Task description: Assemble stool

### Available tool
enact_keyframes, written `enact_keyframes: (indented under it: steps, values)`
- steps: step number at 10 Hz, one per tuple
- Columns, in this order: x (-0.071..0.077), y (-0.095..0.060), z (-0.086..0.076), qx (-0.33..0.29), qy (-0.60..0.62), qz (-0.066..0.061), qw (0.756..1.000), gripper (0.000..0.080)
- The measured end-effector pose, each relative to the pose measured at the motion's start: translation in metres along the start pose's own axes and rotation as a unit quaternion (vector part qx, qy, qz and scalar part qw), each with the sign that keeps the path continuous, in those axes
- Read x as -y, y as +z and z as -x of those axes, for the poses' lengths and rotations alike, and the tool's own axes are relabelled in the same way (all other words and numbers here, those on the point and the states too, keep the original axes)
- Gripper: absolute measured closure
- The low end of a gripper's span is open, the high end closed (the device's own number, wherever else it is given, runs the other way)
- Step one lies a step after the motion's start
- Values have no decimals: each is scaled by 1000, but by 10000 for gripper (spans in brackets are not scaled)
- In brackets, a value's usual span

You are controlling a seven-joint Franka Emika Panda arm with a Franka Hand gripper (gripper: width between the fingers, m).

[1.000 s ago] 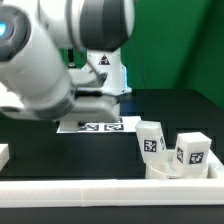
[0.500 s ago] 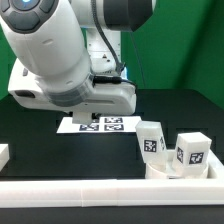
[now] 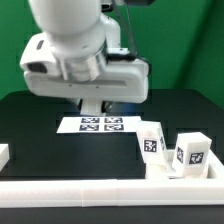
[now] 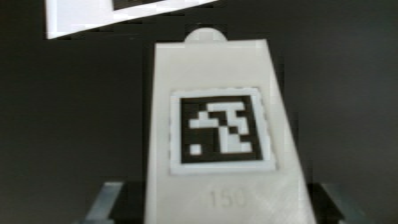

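Late stage: the hand (image 4: 222, 205) is clamped on one leg (image 4: 217, 90), while a second leg (image 3: 152, 140) and a third leg (image 3: 191, 150) stand fixed in the round seat at the exterior view's near right, with both seen joined to it and the seat partly in view.

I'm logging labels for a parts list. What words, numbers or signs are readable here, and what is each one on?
No words can be read.
Tag on the first leg, wrist view: black-and-white pattern, no text.
Faint raised marks under it: the number 150.
Tags on the second leg, third leg and marker board: patterns only.
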State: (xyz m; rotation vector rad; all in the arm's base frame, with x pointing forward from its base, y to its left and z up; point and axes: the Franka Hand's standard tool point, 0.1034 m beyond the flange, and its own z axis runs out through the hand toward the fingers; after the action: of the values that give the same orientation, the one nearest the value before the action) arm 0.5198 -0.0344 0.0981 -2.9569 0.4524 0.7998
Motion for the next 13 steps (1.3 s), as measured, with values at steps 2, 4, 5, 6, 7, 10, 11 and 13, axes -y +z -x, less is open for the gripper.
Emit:
enact_keyframes:
  steps: [2, 4, 5, 6, 7, 10, 11, 13]
  values:
    - [32, -12, 14, -51, 12, -1, 999, 461]
    - [42, -16, 6, -121, 4, -7, 993, 461]
    - [45, -16, 4, -159, 0, -13, 987, 461]
    - [48, -16, 4, -194, -4, -18, 981, 461]
    - [50, -15, 4, -217, -7, -21, 976, 461]
    - [91, -32, 15, -320, 2, -52, 946, 461]
    - [106, -35, 17, -355, 3, -65, 933, 461]
    - [126, -26, 12, -396, 0, -75, 915, 461]
